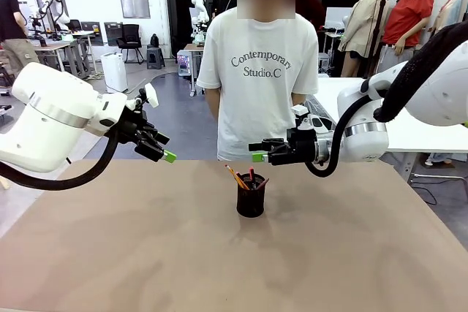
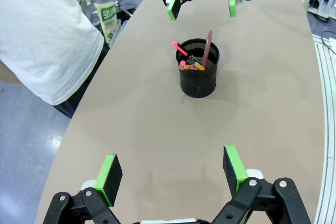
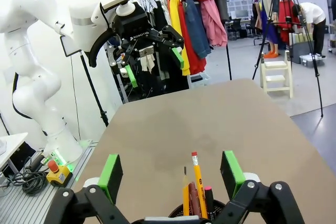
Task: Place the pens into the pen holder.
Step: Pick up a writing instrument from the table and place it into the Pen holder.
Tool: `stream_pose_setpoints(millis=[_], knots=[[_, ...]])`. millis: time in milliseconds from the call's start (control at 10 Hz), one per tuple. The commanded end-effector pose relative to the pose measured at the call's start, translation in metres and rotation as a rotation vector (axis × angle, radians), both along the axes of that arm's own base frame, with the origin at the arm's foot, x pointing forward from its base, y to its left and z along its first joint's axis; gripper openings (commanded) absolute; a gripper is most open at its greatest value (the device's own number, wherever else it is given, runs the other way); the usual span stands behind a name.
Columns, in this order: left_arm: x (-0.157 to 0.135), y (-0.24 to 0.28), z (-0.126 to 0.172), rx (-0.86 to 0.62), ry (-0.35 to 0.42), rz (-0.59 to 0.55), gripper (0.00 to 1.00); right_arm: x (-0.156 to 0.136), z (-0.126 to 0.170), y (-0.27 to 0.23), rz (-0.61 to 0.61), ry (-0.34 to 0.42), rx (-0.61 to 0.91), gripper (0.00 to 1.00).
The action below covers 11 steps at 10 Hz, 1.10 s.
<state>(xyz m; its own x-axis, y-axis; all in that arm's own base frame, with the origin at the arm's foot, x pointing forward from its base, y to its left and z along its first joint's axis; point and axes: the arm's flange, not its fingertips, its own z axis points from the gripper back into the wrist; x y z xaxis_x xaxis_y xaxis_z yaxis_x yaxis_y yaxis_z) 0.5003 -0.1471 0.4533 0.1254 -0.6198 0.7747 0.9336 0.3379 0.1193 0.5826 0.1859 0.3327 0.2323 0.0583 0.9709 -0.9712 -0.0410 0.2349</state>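
The pen holder (image 1: 251, 200) stands upright near the middle of the table (image 1: 146, 253), with the pens (image 1: 247, 178) standing inside it. The left gripper (image 1: 165, 150) hangs spread wide and empty, well to the cup's left. The right gripper (image 1: 257, 151) hovers just above the cup, fingers apart, holding nothing. The right wrist view shows the pen tips between its own pads (image 3: 111, 177), the yellow pencil (image 3: 198, 183) tallest; the left wrist view shows into the cup's mouth

Brown table (image 1: 110, 253); pen holder (image 1: 251, 201) stands mid-table.
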Motion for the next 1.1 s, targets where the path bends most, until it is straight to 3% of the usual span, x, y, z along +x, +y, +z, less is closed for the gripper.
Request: stream_pose_setpoints(millis=[0,700,800,1000], knots=[[-0.001,0.001,0.001,0.002,0.001,0.009,1.0,0.0,0.002,0.0,0.011,0.003,-0.03,1.0],[-0.001,0.001,0.001,0.002,0.001,0.009,1.0,0.0,0.0,0.0,0.001,0.0,-0.001,1.0],[-0.001,0.001,0.001,0.002,0.001,0.009,1.0,0.002,0.015,-0.012,0.051,0.018,-0.072,1.0],[-0.001,0.001,0.001,0.002,0.001,0.009,1.0,0.006,0.04,-0.031,0.049,-0.03,-0.234,1.0]])
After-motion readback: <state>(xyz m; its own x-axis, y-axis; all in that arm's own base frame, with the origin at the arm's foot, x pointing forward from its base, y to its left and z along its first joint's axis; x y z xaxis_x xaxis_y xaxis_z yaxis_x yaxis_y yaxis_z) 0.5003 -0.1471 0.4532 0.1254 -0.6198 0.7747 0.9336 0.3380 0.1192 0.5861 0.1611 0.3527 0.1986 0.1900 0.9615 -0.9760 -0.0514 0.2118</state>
